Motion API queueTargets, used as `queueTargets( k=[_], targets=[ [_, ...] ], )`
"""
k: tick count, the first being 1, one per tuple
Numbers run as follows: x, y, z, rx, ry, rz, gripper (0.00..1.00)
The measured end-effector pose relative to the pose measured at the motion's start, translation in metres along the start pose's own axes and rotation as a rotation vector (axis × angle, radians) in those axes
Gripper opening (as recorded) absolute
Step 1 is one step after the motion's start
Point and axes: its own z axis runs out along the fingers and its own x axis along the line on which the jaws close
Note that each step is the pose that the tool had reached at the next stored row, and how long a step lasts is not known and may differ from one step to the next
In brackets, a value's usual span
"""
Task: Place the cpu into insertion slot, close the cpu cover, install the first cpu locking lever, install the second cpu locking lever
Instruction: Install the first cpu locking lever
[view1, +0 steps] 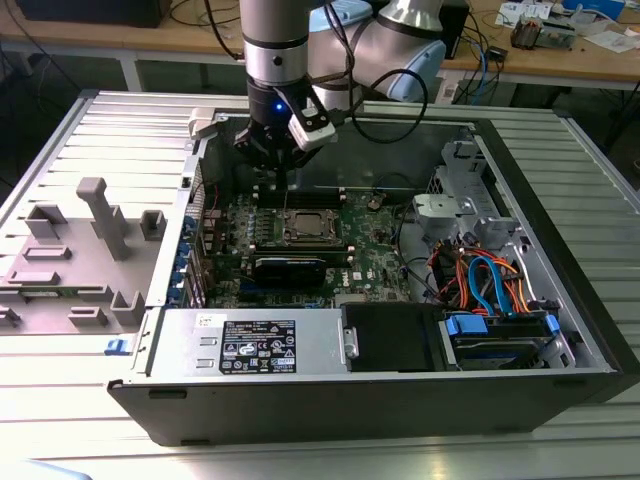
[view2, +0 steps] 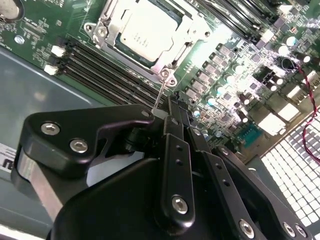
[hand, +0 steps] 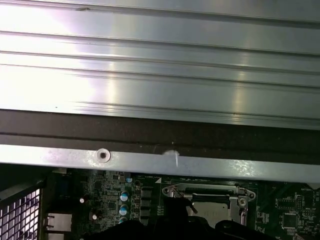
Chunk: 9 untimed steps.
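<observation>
ribbed grey metal worktop (view1: 120, 130) carries an open black computer case (view1: 560, 250). the silvery-beige square cpu (view2: 146, 31) sits in the silver-rimmed insertion slot (view1: 308, 226), framed by the thin silvery cpu cover (view2: 114, 26). the black gripper (view1: 277, 160) hovers near the case's rear edge, its jaws together beside a thin wire lever (view2: 159, 94).

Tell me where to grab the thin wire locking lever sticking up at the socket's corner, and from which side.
Probably its free upper end, from above. The locking lever is a thin bare rod rising from the corner of the cpu cover, its foot crowded by the memory slots; only the top stands clear. The gripper hangs right there.
</observation>
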Motion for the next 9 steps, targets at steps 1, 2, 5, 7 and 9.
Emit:
queueTargets(
  k=[1, 2, 5, 7, 9],
  targets=[
    [-0.0011, -0.0001, 0.0001, 0.0, 0.0, 0.0, 0.11],
    [-0.0031, -0.0002, 0.0001, 0.0, 0.0, 0.0, 0.11],
    [-0.0091, -0.0007, 0.0003, -0.0001, 0.0004, 0.0, 0.11],
    [-0.0143, -0.001, 0.0005, -0.0001, 0.0008, 0.0, 0.11],
    [-0.0171, -0.0012, 0.0009, -0.0002, 0.001, 0.0, 0.11]
  ],
)
